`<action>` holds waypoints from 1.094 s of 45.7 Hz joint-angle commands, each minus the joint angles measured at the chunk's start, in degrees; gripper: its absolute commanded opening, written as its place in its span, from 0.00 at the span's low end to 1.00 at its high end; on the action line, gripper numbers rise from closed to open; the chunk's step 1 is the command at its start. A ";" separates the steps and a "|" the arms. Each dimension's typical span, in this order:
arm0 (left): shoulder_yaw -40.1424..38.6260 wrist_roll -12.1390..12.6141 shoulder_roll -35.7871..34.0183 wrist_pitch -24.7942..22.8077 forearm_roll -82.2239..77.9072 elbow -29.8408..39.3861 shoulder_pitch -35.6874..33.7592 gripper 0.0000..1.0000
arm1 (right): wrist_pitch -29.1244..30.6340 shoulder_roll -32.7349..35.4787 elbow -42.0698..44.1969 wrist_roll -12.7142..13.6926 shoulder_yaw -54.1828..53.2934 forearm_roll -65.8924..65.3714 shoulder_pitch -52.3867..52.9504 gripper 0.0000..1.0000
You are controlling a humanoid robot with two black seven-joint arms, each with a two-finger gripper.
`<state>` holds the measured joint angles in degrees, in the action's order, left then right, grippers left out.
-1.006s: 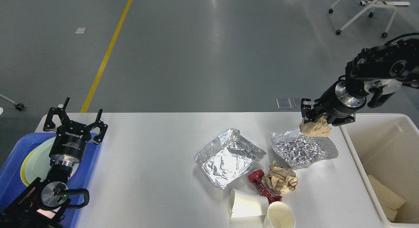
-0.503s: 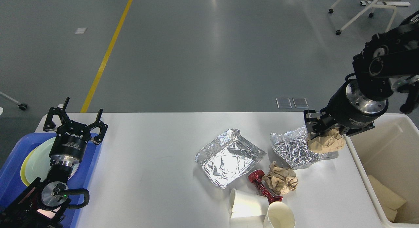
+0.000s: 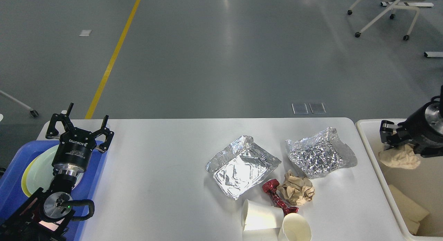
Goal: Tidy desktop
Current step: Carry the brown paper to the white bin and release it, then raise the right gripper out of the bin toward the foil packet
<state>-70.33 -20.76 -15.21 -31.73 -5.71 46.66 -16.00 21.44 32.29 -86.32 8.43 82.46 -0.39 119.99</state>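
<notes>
Smooth, slightly glossy white tabletop [image 3: 166, 185]. Two crinkled, shiny foil trays [image 3: 242, 166] [image 3: 320, 157] at centre right. Matt, creased brown paper ball [image 3: 296, 189]; glossy red wrapper [image 3: 278, 198]; matt white paper cups [image 3: 258, 216], lower centre. Blue plastic tray [image 3: 12, 185], lower left.

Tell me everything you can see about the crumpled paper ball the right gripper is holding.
The crumpled paper ball is tan-brown, looks like scrunched kraft paper, irregular and creased. It hangs from the right gripper, whose black fingers pinch its top. It is held over the inside of the cream bin, past the desktop edge, and touches nothing else visible.
</notes>
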 commanded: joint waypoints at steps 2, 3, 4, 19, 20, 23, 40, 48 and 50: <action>-0.07 0.02 0.00 0.00 0.00 0.01 0.00 0.96 | -1.31 6.37 10.98 -0.08 -1.42 -1.98 -12.13 0.00; 0.01 -0.07 0.00 0.00 0.00 -0.07 0.00 0.96 | -1.58 7.16 12.73 -0.26 -1.95 -1.99 -13.97 0.00; 0.01 0.02 0.00 0.00 0.00 0.01 0.00 0.96 | -1.84 8.13 14.40 -0.35 -2.83 -2.07 -15.90 0.00; -0.07 -0.07 0.00 0.00 0.00 0.01 0.00 0.96 | -7.29 12.18 44.72 -0.79 -34.45 -2.16 -57.03 0.00; 0.01 -0.07 0.00 0.00 0.00 0.01 0.00 0.96 | -7.64 11.74 46.66 -0.79 -36.65 -2.16 -59.49 0.00; 0.01 -0.07 0.00 0.00 0.00 0.01 0.00 0.96 | -9.48 8.76 52.46 -0.79 -42.19 -2.16 -66.26 0.00; 0.01 -0.07 0.00 0.00 0.00 -0.07 0.00 0.96 | -26.45 -9.00 73.04 -0.79 -49.33 -1.81 -85.70 0.00; -0.07 -0.07 0.00 0.00 0.00 -0.07 0.00 0.96 | -27.77 -11.38 74.98 -0.79 -49.33 -1.63 -88.17 0.00; 0.01 -0.07 0.00 0.00 0.00 0.01 0.00 0.96 | -27.77 -11.29 74.98 -0.70 -49.33 -1.55 -88.17 0.00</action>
<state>-70.32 -20.84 -15.20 -31.73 -5.71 46.65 -16.00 -6.13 21.24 -11.60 7.65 33.17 -2.09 32.45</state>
